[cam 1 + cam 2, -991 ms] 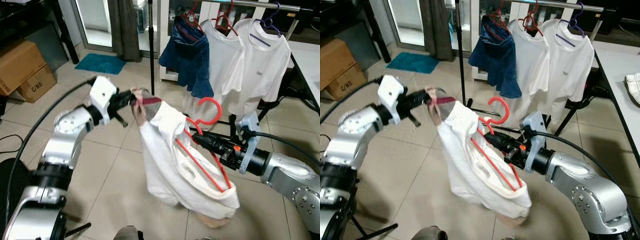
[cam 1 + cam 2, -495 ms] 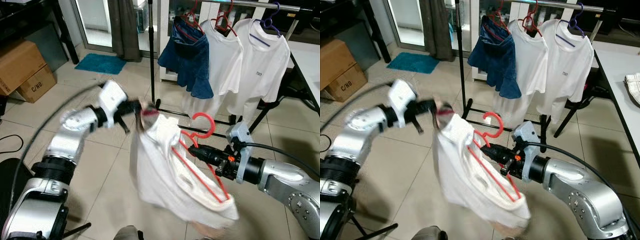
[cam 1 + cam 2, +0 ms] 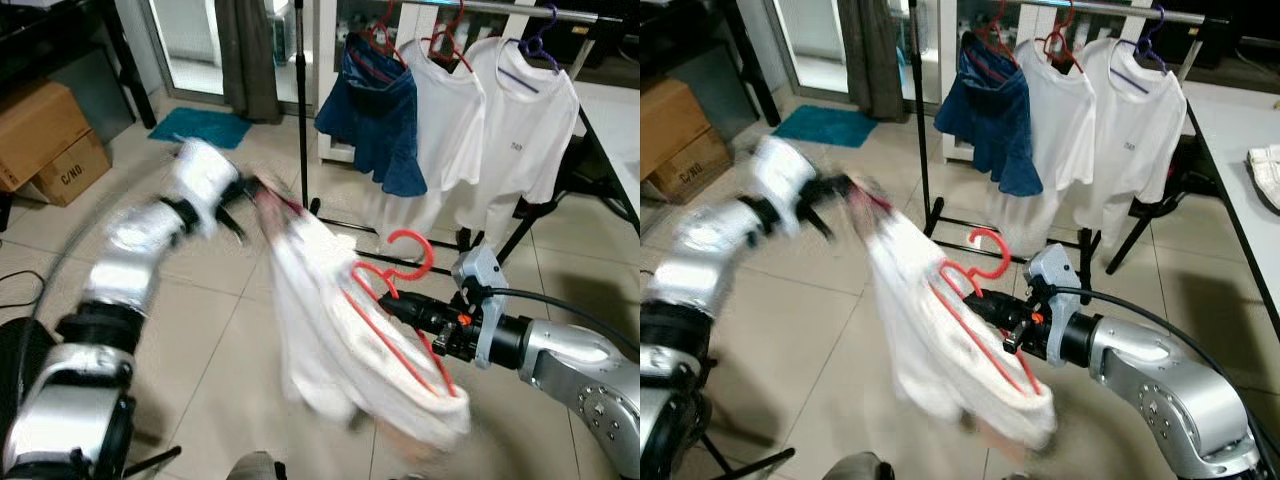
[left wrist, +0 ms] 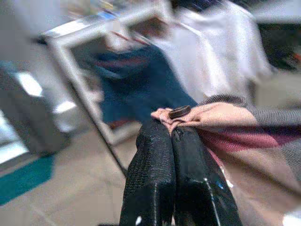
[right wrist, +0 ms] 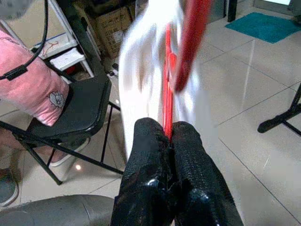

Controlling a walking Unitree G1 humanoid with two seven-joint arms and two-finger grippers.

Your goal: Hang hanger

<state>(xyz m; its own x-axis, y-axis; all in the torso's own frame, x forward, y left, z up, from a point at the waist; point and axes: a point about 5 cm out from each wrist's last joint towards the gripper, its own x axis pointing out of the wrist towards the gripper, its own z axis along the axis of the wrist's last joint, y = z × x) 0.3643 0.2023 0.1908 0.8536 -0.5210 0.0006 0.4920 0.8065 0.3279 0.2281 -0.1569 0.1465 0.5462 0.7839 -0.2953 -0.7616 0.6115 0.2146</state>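
Since the earlier frames, the left gripper (image 3: 250, 187) has been swung leftward, blurred, its fingers pinched on the shirt (image 3: 330, 310) collar. At the right, the right gripper (image 3: 392, 306) is clamped on the red hanger (image 3: 400, 262), well below the rail (image 3: 500, 8). The collar should be kept taut so the hanger seats squarely before being lifted to the rail.

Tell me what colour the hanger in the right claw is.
Red; the hanger shows best in the right eye view.
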